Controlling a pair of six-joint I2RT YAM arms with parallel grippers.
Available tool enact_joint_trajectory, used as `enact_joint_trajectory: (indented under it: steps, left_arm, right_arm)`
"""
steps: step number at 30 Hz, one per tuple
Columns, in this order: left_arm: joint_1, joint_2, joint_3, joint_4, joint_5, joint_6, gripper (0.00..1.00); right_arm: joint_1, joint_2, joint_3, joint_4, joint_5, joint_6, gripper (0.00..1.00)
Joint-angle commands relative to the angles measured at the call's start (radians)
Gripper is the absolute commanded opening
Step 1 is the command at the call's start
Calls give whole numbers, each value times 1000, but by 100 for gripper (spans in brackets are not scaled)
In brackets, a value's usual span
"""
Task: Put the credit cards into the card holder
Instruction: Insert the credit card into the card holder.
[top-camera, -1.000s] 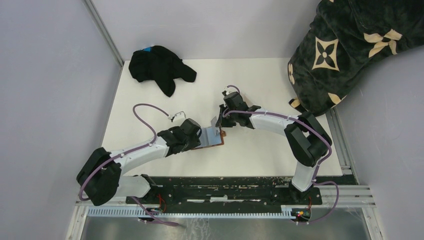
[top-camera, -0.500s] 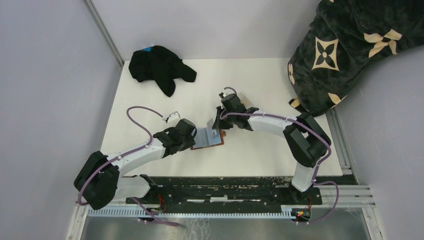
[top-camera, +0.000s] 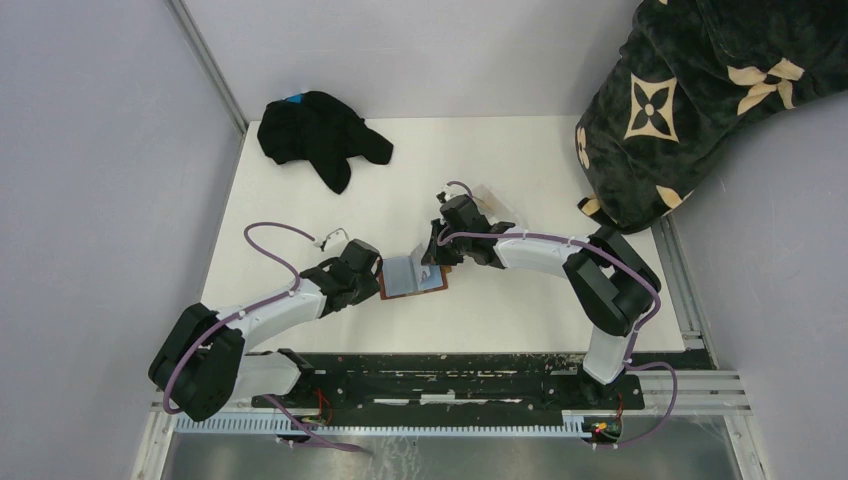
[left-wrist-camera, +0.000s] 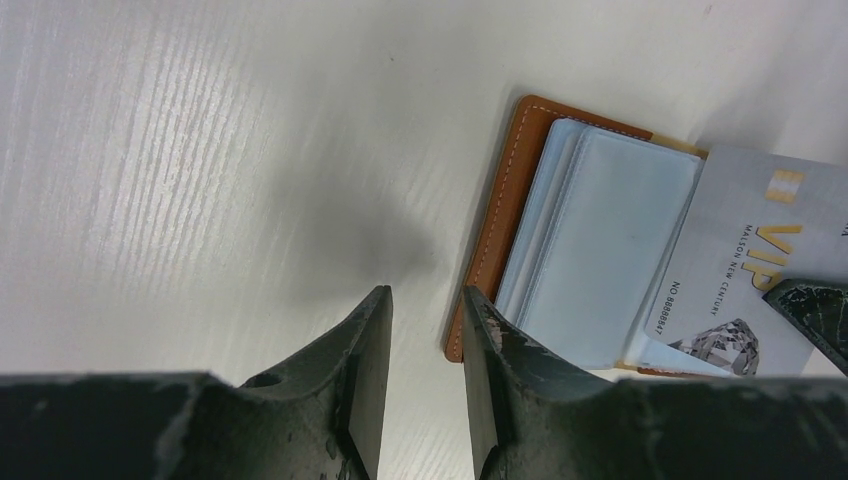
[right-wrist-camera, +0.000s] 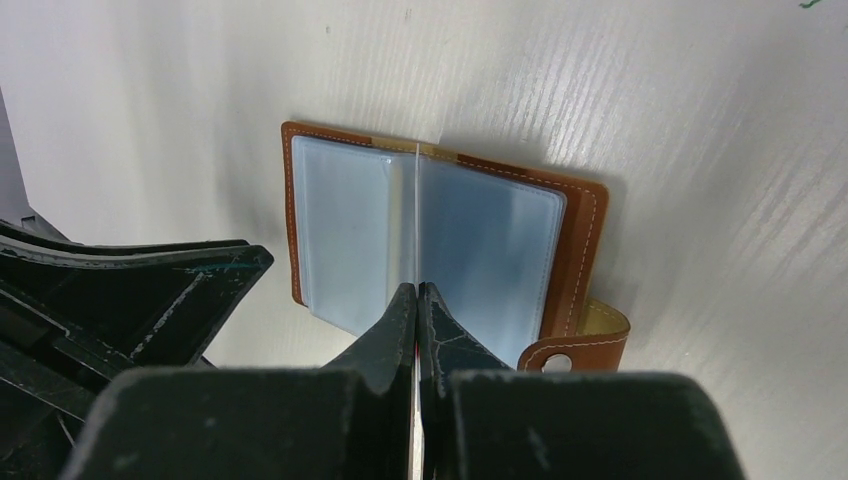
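Note:
The brown leather card holder lies open on the white table, its clear sleeves facing up. My right gripper is shut on a grey credit card, held on edge over the fold between the sleeves. In the left wrist view that credit card reads "VIP" and overlaps the right side of the card holder. My left gripper is open by a narrow gap with nothing in it, just off the holder's left edge. In the top view the left gripper and right gripper flank the holder.
A black cloth lies at the table's back left. A dark patterned blanket hangs over the back right corner. Something clear and plastic sits behind the right gripper. Grey walls close in on both sides.
My left gripper has drawn back to the left off the card holder and its jaws have narrowed. The right gripper has shifted slightly left with the card.

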Motion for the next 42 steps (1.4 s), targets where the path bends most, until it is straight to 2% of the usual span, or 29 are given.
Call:
enact_joint_trajectory:
  steps: [1,26,42]
  left_arm:
    - [9,-5,-15,53,15,22,39]
    - [20,-13,-63,69,56,23,37]
    - [30,-8,-85,71,73,37,37]
  right_arm:
    - [13,-50,-11,68,-9,34,1]
    - [37,-55,-119,239,-32,136,1]
    - [46,-45,-126,270,-35,141,1]
